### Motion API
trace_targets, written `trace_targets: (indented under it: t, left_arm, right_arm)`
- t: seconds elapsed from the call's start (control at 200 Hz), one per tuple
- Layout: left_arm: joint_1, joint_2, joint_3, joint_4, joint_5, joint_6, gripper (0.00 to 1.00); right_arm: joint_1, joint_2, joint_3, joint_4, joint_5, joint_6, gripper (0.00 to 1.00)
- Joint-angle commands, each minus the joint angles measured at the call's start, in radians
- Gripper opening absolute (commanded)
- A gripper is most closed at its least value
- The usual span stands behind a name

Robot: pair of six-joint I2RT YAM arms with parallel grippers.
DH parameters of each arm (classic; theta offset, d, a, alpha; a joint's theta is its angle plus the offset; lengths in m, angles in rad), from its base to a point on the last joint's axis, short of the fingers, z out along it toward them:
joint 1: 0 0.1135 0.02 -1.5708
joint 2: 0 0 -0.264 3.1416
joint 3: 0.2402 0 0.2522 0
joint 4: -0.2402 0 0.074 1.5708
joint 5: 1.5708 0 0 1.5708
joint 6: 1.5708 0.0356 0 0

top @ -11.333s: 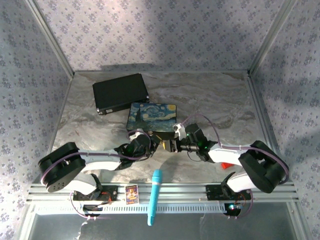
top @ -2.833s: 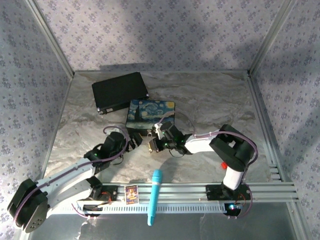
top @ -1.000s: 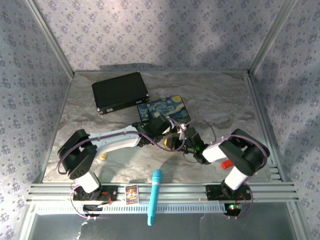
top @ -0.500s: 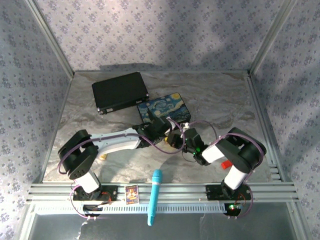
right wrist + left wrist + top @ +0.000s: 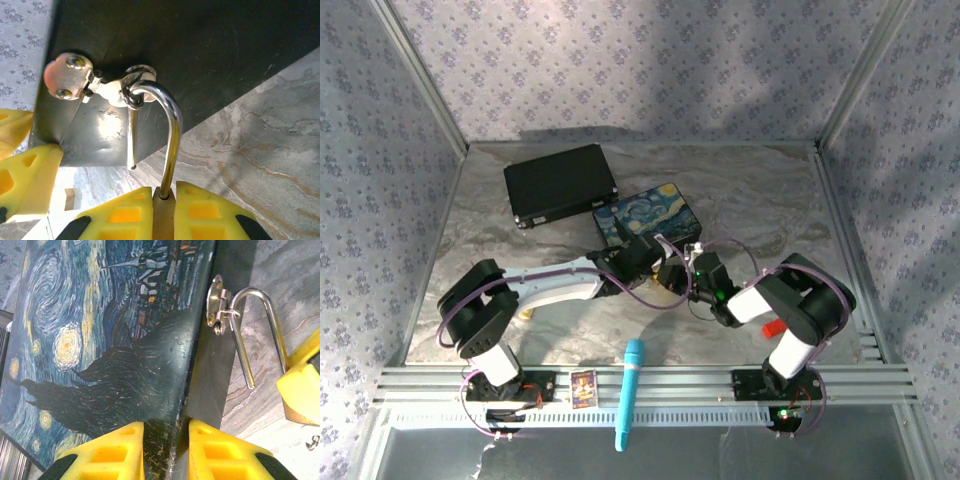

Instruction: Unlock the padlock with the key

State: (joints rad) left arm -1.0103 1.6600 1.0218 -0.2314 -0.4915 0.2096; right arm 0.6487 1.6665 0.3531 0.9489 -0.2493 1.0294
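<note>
Right wrist: we find right hand [image 5: 162, 197] clamped on padlock [image 5: 163, 220], shackle [image 5: 173, 130] through box [image 5: 210, 45] hasp [image 5: 67, 75]; left hand [image 5: 165, 442] pinches box edge.

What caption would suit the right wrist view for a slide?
Right claw grips the padlock, its open shackle hooked through the hasp on the box.

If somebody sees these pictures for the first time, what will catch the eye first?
Most likely the bright Starry Night box at mid-table, its edge pinched by the left gripper. Next, the silver shackle of the padlock, swung open yet hooked through the box's hasp, its body held in the right gripper.
</note>
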Motion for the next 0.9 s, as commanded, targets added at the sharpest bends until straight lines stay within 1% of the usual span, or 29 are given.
trace_targets:
  t: [0.0, 0.07, 0.155, 0.255, 0.32, 0.51, 0.645, 0.795, 0.895]
  left_arm:
    - [-0.025, 0.084, -0.062, -0.213, 0.13, -0.012, 0.21]
    - [-0.029, 0.089, -0.056, -0.219, 0.131, -0.012, 0.21]
    - [-0.034, 0.093, -0.052, -0.22, 0.128, -0.01, 0.22]
    - [-0.034, 0.09, -0.055, -0.219, 0.126, -0.01, 0.21]
    - [-0.034, 0.089, -0.056, -0.224, 0.123, -0.01, 0.21]
    - [-0.042, 0.08, -0.064, -0.226, 0.124, -0.012, 0.21]
    - [-0.047, 0.081, -0.065, -0.225, 0.122, -0.016, 0.21]
    - [-0.048, 0.08, -0.072, -0.221, 0.118, -0.016, 0.21]
    - [-0.049, 0.081, -0.076, -0.216, 0.11, -0.019, 0.21]
  right_arm:
    - [-0.031, -0.044, 0.031, 0.007, 0.045, 0.054, 0.0]
    - [-0.014, -0.044, 0.044, -0.005, 0.063, 0.076, 0.0]
    - [0.019, -0.037, 0.053, 0.024, 0.086, 0.094, 0.0]
    - [0.032, -0.051, 0.068, -0.014, 0.107, 0.077, 0.0]
    - [0.018, -0.056, 0.064, -0.035, 0.105, 0.066, 0.0]
    - [-0.035, -0.045, 0.05, -0.021, 0.064, 0.043, 0.0]
    - [-0.069, -0.037, 0.042, 0.033, 0.032, 0.048, 0.0]
    - [-0.1, -0.064, 0.046, -0.004, 0.012, 0.031, 0.0]
    - [-0.119, -0.063, 0.062, -0.038, -0.025, 0.017, 0.0]
